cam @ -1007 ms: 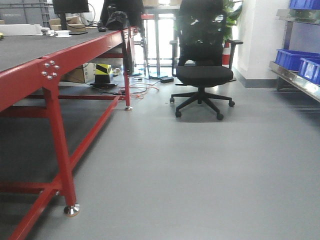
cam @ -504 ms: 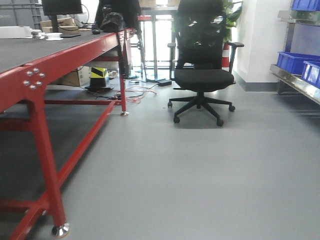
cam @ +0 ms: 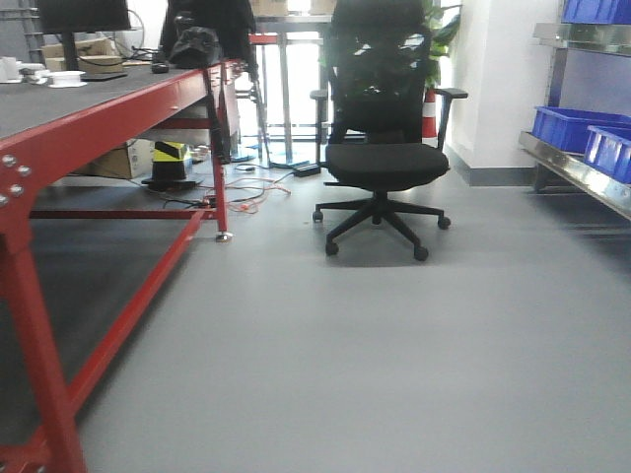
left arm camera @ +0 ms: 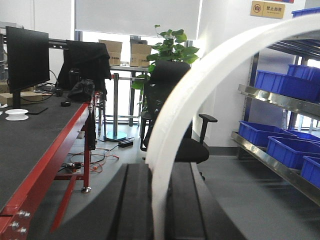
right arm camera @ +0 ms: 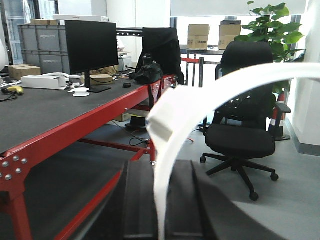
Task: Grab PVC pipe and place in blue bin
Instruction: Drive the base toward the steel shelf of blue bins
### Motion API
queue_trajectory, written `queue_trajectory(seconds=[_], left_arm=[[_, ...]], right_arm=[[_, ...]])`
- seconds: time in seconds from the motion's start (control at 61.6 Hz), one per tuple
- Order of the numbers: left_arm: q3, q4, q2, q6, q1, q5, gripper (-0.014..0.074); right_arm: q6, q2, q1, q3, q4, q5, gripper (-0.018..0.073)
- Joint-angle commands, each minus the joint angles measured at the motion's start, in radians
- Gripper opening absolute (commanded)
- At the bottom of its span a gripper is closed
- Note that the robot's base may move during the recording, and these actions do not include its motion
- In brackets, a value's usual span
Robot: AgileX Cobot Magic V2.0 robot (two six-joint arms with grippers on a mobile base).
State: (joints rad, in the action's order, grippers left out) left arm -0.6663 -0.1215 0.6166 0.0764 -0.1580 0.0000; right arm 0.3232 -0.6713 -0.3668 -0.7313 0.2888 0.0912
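Left pincer pinches the white pipe between its dark fingers. From there the pipe arches up and off to the right. Right pincer clamps the pipe the same way. Blue bins sit on a shelf to the right of the left pincer. A red-framed tabletop runs along its left, and an office chair stands ahead.

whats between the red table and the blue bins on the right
In the front view, a black chair stands between the red table and the blue bins; the rest is bare grey floor.
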Motion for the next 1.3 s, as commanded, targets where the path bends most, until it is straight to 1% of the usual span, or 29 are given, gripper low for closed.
queue_trajectory(seconds=[0.0,1.283], left_arm=[[-0.001,-0.008,-0.005,-0.001,-0.006,-0.026,-0.0111],[-0.001,-0.008,-0.005,-0.001,-0.006,-0.026,-0.0111]], right_arm=[[-0.005,0.007,-0.001,-0.004,0.011,-0.025,-0.0168],[-0.005,0.007,-0.001,-0.004,0.011,-0.025,-0.0168]])
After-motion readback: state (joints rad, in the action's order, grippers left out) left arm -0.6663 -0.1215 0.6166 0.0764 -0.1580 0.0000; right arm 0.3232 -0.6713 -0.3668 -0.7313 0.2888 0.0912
